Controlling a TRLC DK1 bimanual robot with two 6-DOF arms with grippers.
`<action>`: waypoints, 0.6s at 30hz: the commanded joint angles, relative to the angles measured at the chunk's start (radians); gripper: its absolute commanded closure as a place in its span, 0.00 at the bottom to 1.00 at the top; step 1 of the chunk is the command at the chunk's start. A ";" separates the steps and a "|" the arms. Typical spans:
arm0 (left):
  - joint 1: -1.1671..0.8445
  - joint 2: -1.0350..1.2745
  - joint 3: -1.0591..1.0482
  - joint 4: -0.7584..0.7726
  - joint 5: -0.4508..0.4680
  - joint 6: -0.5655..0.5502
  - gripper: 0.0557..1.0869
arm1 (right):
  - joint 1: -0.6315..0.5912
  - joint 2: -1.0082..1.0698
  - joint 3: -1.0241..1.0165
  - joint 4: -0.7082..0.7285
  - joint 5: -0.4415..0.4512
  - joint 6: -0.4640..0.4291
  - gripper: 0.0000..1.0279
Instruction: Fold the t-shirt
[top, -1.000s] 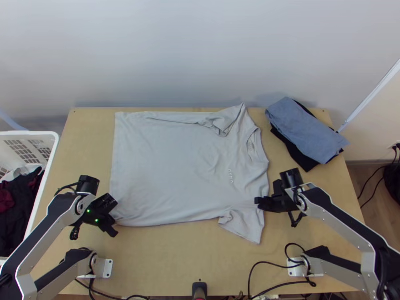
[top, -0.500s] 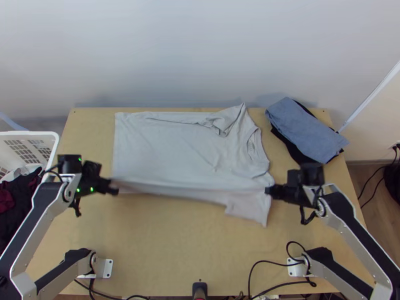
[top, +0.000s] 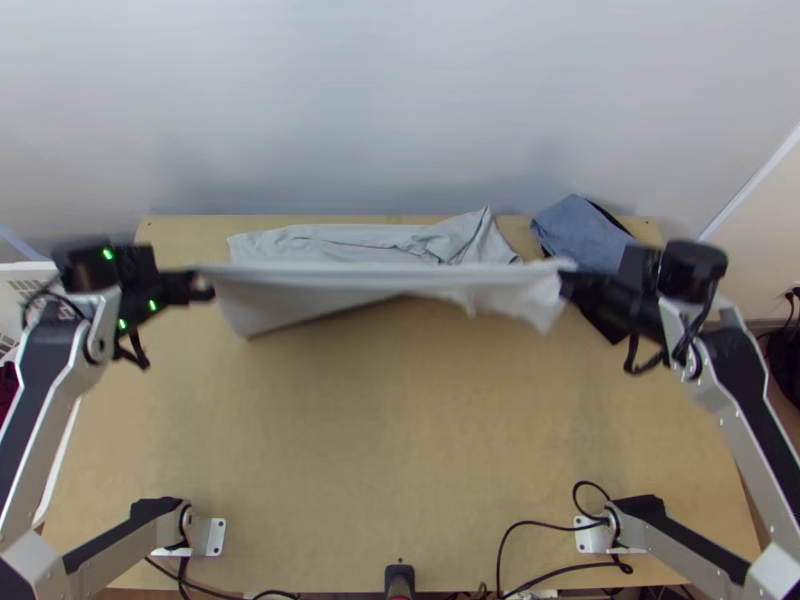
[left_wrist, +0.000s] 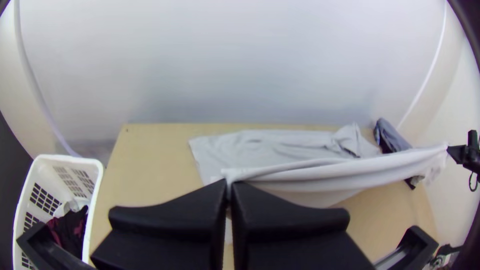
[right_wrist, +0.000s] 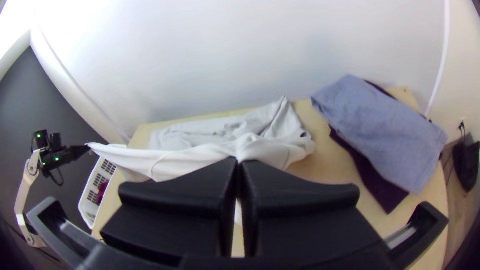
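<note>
- The left hand (left_wrist: 230, 184), black and wide-fingered, is pressed closed on one end of a raised cloth edge; by the right hand (right_wrist: 239, 161), the other end is pinched.
- Between them, the light grey cloth t-shirt (top: 380, 285) is stretched side to side, its lower part hanging over the light wooden bench (top: 400, 430).
- Its long axis is set roughly parallel to the bench's far edge; neither hand is clearly nearer.
- Beyond the raised edge, the remaining layer and a rumpled sleeve (top: 462, 235) are laid flat; alignment over that strip is probably needed before release.
</note>
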 joint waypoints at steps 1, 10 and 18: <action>0.043 0.061 0.147 0.052 -0.041 -0.049 0.96 | -0.010 0.058 0.124 0.086 0.081 -0.051 0.97; 0.076 0.239 0.498 0.105 -0.098 -0.063 0.96 | -0.004 0.288 0.480 0.171 0.176 -0.095 0.97; 0.075 0.345 0.745 0.159 -0.176 -0.101 0.96 | -0.025 0.427 0.802 0.249 0.228 -0.135 0.97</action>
